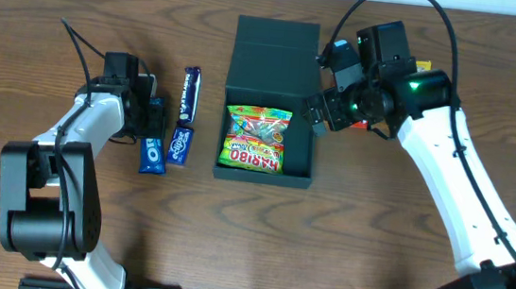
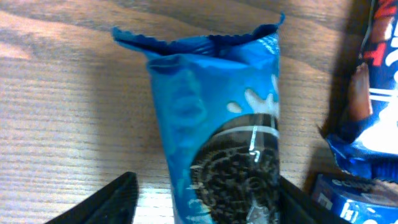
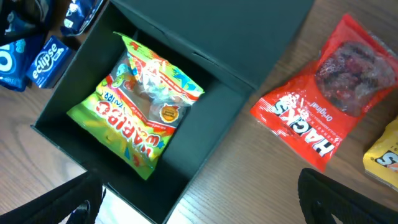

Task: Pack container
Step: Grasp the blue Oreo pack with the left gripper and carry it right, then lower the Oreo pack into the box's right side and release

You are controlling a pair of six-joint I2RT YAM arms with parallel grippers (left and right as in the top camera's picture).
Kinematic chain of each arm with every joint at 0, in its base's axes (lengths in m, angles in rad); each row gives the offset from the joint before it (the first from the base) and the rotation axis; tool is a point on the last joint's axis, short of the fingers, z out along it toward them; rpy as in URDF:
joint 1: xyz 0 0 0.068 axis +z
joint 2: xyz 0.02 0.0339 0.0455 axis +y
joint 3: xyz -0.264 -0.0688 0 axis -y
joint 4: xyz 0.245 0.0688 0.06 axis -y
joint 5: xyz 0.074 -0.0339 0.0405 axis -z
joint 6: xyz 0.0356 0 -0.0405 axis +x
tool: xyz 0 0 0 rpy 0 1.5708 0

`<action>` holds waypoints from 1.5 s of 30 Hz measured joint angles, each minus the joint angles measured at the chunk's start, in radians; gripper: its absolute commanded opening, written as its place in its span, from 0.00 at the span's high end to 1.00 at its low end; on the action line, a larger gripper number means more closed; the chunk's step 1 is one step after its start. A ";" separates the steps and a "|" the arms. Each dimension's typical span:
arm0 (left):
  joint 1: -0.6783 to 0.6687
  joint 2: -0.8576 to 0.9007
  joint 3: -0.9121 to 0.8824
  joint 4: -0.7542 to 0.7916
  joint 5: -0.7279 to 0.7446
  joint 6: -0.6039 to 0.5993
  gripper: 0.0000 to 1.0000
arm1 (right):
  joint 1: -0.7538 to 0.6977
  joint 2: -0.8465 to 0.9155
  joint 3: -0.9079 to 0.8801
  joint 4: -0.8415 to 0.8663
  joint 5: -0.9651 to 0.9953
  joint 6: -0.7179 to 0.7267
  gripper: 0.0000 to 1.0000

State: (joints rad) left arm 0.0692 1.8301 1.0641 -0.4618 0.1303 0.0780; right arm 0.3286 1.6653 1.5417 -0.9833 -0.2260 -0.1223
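Oreo packet, probably light and crushable, lies between the spread left end effector; pinch mid-body. Right end effector hovers spread by the stiff-looking container.

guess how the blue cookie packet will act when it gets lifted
The cookie packet is glossy film, so probably slippery and apt to crinkle when squeezed. Its crimped end looks floppy. Lying flat on the table, it seems unlikely to roll.

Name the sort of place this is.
Probably a robot lab's packing bench: left arm and right arm at a wood-grain table, dark container holding a Haribo bag.
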 measured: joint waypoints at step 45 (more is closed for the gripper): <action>-0.645 -0.090 0.332 0.018 0.109 -0.353 0.94 | -0.419 -0.296 0.000 -0.105 0.025 0.051 0.01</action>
State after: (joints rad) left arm -0.5758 1.7401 1.3964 -0.4435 0.2394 -0.2749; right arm -0.0906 1.3693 1.5417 -1.0885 -0.2008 -0.0715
